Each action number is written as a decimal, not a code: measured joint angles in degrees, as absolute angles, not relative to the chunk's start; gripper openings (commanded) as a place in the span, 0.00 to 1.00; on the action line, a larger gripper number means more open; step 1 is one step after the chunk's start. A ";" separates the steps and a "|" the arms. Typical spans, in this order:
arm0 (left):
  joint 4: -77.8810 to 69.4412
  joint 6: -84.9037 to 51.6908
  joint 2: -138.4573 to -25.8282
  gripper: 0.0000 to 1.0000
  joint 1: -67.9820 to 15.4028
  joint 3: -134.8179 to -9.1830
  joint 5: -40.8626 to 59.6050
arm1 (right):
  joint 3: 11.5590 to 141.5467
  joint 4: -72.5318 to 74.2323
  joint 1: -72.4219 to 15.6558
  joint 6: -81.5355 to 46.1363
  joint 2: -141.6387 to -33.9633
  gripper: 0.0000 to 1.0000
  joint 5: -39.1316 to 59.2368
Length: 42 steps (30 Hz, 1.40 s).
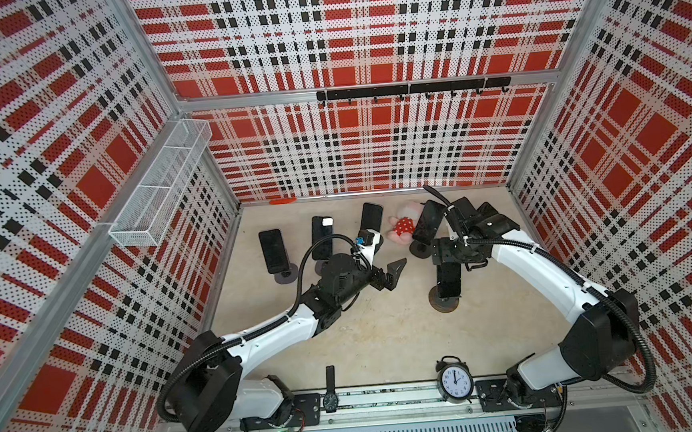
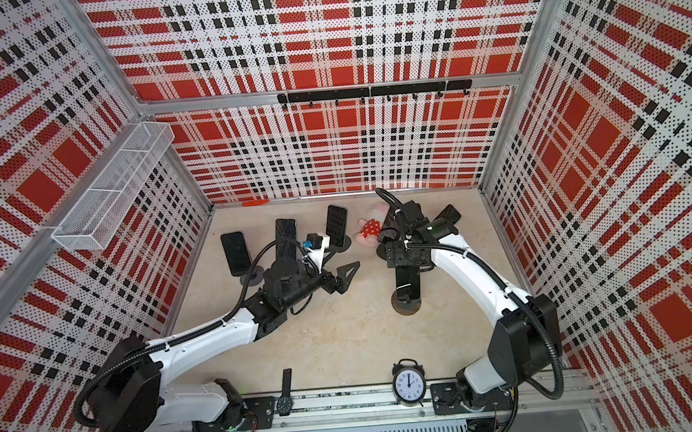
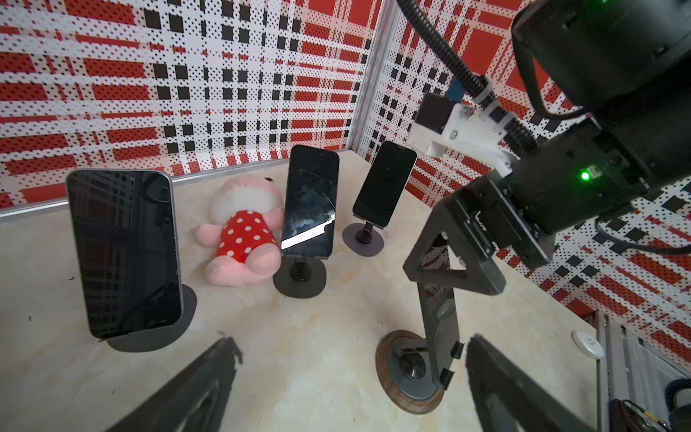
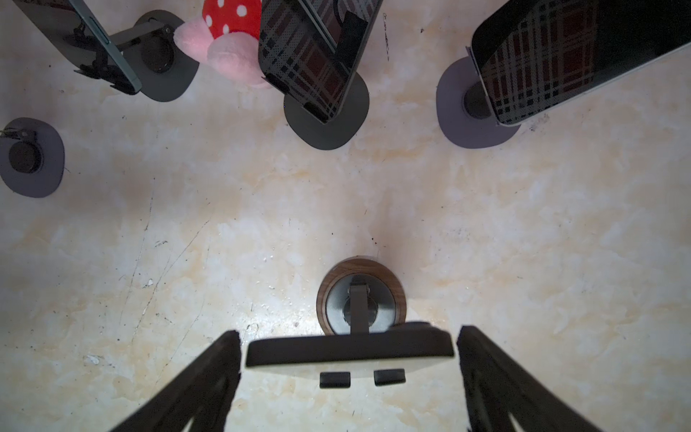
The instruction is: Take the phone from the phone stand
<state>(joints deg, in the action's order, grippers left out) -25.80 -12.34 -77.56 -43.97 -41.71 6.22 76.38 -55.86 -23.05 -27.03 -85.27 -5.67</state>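
On the table [image 1: 365, 340], at three o'clock of centre, the phone [image 4: 349, 353] sits on its stand [image 4: 385, 303] — the right gripper [image 4: 348, 333] straddles its edges, pressing or not I cannot tell. At its nine o'clock the left gripper [image 1: 396, 272] hangs, jaws wide apart.

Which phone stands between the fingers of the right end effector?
The phone on the round wood-rimmed base, straddled by the right end effector; the other phones farther back have flat dark bases.
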 measured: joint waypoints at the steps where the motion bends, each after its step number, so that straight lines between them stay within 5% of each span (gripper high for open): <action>1: -26.00 -12.40 -78.04 0.98 -44.21 -41.71 6.35 | 76.38 -55.86 -23.03 -27.05 -85.32 0.90 -5.50; 12: -31.16 -15.09 -85.73 0.98 -46.98 -41.71 8.36 | 76.38 -55.81 -22.31 -26.72 -87.96 0.76 -3.42; 42: -40.71 -20.95 -97.56 1.00 -49.21 -49.19 16.73 | 76.47 -55.83 -22.31 -25.50 -84.42 0.71 -3.64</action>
<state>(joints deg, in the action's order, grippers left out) -40.71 -20.95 -97.56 -49.21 -49.19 16.73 76.47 -55.83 -22.31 -25.50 -84.42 -3.64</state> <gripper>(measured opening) 0.986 0.753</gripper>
